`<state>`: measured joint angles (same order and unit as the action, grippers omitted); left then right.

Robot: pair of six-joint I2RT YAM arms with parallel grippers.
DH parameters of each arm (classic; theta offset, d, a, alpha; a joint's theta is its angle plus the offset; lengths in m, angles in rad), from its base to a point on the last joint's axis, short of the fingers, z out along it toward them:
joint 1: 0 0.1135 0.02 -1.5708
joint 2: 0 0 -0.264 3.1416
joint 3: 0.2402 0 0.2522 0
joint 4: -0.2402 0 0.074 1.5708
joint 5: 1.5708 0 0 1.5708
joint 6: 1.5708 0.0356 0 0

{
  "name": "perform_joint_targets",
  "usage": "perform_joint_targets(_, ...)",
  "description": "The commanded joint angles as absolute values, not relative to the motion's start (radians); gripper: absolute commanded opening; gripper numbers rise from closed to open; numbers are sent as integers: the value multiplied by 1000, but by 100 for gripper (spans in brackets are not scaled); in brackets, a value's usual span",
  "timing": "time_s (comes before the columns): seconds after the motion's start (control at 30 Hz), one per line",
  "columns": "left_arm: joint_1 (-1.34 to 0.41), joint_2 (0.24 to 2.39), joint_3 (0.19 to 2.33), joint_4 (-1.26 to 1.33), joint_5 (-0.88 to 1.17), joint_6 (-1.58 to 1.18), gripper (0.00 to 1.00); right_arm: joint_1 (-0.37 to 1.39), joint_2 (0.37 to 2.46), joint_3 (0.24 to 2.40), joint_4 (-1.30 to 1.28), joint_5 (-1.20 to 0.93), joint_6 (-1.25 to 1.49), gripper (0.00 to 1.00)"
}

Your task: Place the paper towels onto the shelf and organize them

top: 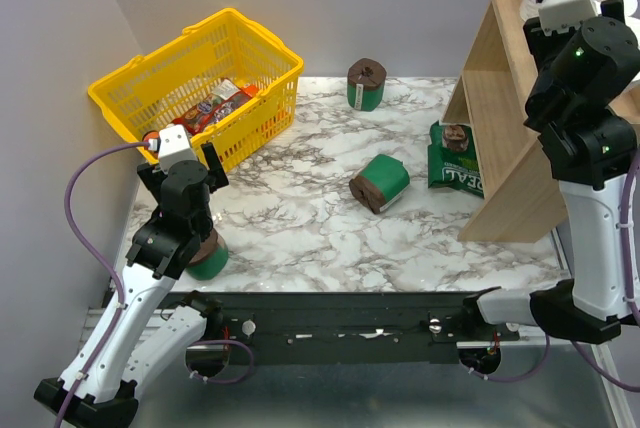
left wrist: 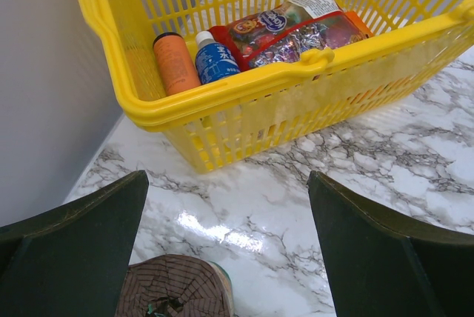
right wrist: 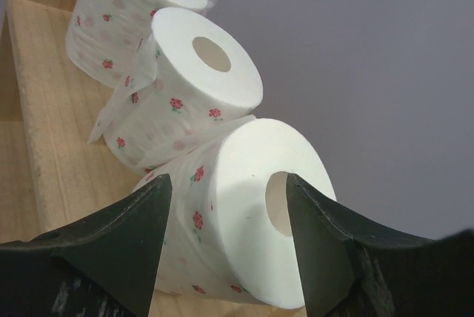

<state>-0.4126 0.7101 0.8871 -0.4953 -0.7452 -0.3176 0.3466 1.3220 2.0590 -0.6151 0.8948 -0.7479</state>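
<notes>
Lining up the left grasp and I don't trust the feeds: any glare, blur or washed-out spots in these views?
Left wrist: a bright glare patch on the marble table just beyond the green roll, whose brown end reads sharp. Right wrist: the nearest white roll has a nearly washed-out end face, and the fingers are dark silhouettes. Top external: even light, soft shadows, no strong glare.

— How many of each are you counting?
— I'm counting three white rolls, running from upper left to lower centre.
— And green ones?
— Three green rolls are showing for sure. A brown patch right of centre is just a picture on a green packet. One yellow basket is holding two bottles.
</notes>
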Motion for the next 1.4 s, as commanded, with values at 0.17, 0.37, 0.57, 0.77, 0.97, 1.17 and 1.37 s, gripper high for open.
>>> perform_joint_targets(0.17, -413, 699, 881, -476, -738, -321, 99, 249, 1361, 2051, -698, 766, -673, 71)
perform_joint_targets(0.37, -413, 709, 884, -476, -736, -319, 99, 235, 1374, 2057, -674, 709, -735, 72)
perform_joint_targets(0.57, -413, 704, 879, -477, -746, -321, 99, 233, 1390, 2092, -635, 707, -752, 77)
perform_joint_targets(0.77, -413, 707, 881, -476, -744, -321, 99, 291, 1350, 2094, -670, 629, -698, 82)
perform_joint_targets(0.97, -413, 701, 885, -477, -745, -325, 99, 475, 1353, 2086, -680, 684, -625, 82)
perform_joint_targets(1.17, -413, 654, 876, -471, -764, -330, 99, 699, 1371, 2016, -724, 775, -462, 82)
perform_joint_targets(1.37, -413, 635, 876, -472, -770, -339, 99, 856, 1390, 1734, -687, 779, -261, 81)
